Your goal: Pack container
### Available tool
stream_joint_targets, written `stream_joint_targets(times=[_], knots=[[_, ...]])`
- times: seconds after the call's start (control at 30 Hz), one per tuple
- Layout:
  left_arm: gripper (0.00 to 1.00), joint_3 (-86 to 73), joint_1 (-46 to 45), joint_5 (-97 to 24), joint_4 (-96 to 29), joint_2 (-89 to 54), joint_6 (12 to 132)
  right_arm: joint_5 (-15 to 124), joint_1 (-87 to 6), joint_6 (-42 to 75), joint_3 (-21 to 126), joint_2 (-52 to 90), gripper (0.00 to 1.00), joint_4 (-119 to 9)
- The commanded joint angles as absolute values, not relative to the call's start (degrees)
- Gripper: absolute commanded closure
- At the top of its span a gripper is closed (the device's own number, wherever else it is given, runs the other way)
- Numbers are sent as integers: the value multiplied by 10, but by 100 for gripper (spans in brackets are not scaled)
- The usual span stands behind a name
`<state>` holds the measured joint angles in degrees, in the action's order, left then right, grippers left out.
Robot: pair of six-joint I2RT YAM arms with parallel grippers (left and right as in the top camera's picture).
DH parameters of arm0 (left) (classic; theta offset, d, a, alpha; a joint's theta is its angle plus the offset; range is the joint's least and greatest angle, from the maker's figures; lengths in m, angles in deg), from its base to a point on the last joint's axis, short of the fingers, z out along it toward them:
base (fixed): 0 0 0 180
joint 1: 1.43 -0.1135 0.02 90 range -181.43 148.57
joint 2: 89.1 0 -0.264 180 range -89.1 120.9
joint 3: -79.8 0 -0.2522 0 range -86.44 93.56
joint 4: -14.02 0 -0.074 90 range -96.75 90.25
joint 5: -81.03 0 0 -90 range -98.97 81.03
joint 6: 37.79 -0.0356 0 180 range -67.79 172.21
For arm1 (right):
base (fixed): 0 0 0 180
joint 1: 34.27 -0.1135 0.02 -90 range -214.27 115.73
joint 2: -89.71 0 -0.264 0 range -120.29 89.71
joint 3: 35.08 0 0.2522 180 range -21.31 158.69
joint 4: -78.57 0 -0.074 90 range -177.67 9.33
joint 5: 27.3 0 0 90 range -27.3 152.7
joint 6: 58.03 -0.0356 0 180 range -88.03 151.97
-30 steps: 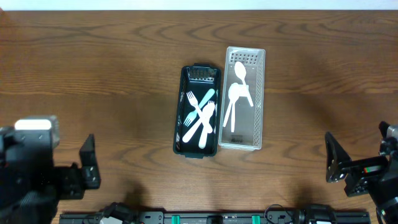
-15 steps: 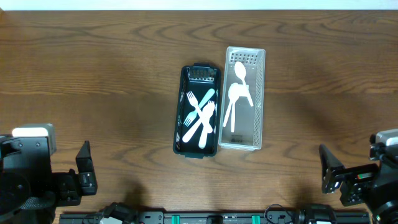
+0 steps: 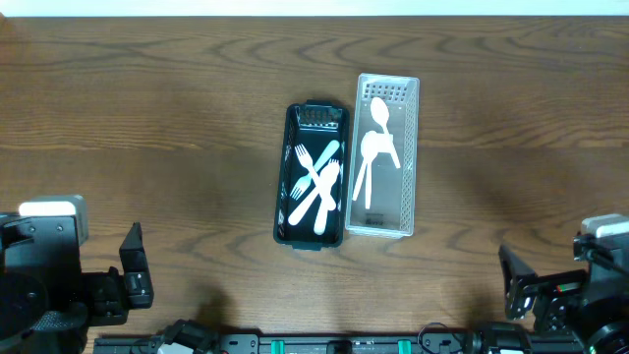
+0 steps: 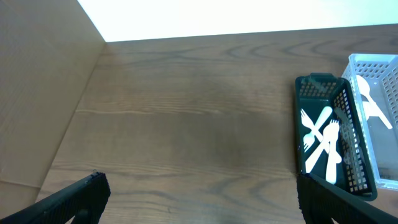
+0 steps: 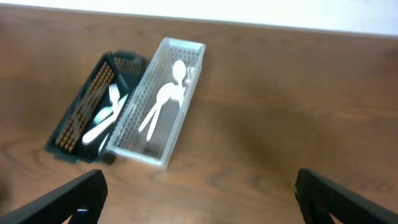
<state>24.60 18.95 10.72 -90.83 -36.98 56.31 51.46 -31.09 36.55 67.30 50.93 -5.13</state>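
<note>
A black basket (image 3: 313, 231) holding white forks (image 3: 316, 182) sits mid-table beside a clear basket (image 3: 414, 157) holding white spoons (image 3: 375, 147). Both show in the left wrist view, black basket (image 4: 357, 180) and clear basket (image 4: 388, 68), and in the right wrist view, black basket (image 5: 78, 118) and clear basket (image 5: 140, 93). My left gripper (image 4: 199, 205) is open and empty at the front left, also in the overhead view (image 3: 133, 280). My right gripper (image 5: 199, 199) is open and empty at the front right, also in the overhead view (image 3: 513, 285).
A brown wooden table (image 3: 157, 118) fills the view. A cardboard-coloured wall (image 4: 37, 87) stands along the table's left side in the left wrist view. A black rail (image 3: 324, 344) runs along the front edge.
Both arms have drawn back toward the front edge, the right one further down and slightly left. The baskets and cutlery have not moved.
</note>
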Motion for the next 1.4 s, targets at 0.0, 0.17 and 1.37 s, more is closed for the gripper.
stream_joint_targets(times=[0.0, 0.17, 1.37], knots=[[2, 247, 187, 113, -908, -367, 566, 526, -316, 378, 652, 525, 1, -101], [2, 247, 187, 113, -908, -367, 566, 512, -316, 355, 519, 590, 1, -244], [2, 247, 187, 113, -908, -367, 566, 513, -316, 273, -108, 888, 1, -487]])
